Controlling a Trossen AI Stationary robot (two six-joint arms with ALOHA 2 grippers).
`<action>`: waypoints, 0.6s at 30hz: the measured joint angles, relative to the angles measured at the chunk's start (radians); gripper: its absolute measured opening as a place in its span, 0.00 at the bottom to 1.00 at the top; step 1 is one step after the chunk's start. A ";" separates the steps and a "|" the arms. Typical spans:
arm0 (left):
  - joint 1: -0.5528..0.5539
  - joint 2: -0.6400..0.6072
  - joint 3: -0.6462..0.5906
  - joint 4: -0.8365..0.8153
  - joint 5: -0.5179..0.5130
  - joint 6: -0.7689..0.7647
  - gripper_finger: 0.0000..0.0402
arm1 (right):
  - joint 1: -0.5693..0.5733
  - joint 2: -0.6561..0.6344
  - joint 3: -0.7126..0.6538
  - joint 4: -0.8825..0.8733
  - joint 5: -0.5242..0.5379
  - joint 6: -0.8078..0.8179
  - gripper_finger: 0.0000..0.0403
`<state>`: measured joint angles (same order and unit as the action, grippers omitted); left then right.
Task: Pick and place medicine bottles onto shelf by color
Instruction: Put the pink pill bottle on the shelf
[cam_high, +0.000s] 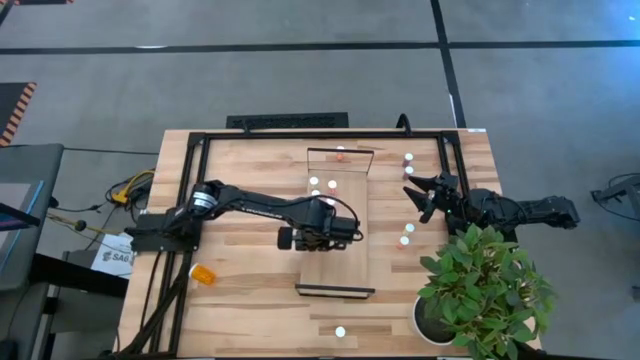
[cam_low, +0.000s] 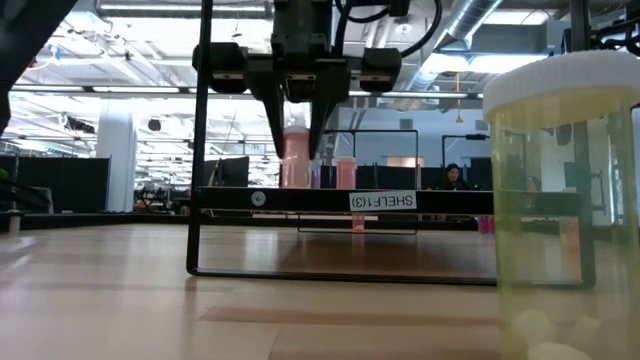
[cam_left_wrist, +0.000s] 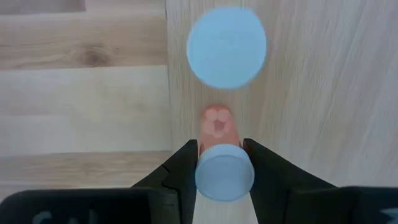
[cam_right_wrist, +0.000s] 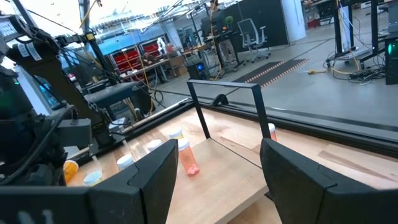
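Observation:
The shelf (cam_high: 345, 262) is a long pale board with dark end rails, lying mid-table. My left gripper (cam_high: 318, 214) hangs over its middle, shut on a reddish bottle with a white cap (cam_left_wrist: 224, 174). This bottle also shows in the low view (cam_low: 297, 165). Another white-capped bottle (cam_left_wrist: 227, 46) stands just beyond it. Two more (cam_high: 314, 182) (cam_high: 333, 184) and a reddish one (cam_high: 340, 153) stand toward the shelf's far end. My right gripper (cam_high: 425, 195) is open and empty, right of the shelf, among several bottles on the table (cam_high: 407, 234). My left gripper pinches the bottle's reddish body just below the white cap (cam_left_wrist: 205, 182) between its two fingers (cam_left_wrist: 184, 171), one on each side. The fingers come from above, pointing down. The bottle stands upright between them, its base at the shelf board; whether it rests there or hangs just clear, I cannot tell.
An orange bottle (cam_high: 203, 272) lies on the table at the near left. A pale, white-capped bottle (cam_high: 340, 331) stands near the front edge, large in the low view (cam_low: 560, 200). A potted plant (cam_high: 480, 290) fills the near right corner. A dark frame (cam_high: 200, 140) borders the table.

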<state>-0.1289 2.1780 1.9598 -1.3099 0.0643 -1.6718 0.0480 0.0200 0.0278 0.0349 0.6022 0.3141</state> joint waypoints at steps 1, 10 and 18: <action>0.001 0.000 0.000 -0.001 -0.007 -0.001 0.25 | 0.000 0.000 0.000 0.000 0.000 0.000 0.62; 0.008 0.003 -0.002 0.000 0.002 0.008 0.29 | 0.000 0.000 0.000 0.002 0.000 0.000 0.62; 0.007 0.003 0.033 -0.007 0.018 0.025 0.39 | 0.000 0.000 0.000 0.002 0.000 0.000 0.62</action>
<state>-0.1215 2.1811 1.9931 -1.3170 0.0818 -1.6464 0.0479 0.0200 0.0277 0.0368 0.6022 0.3141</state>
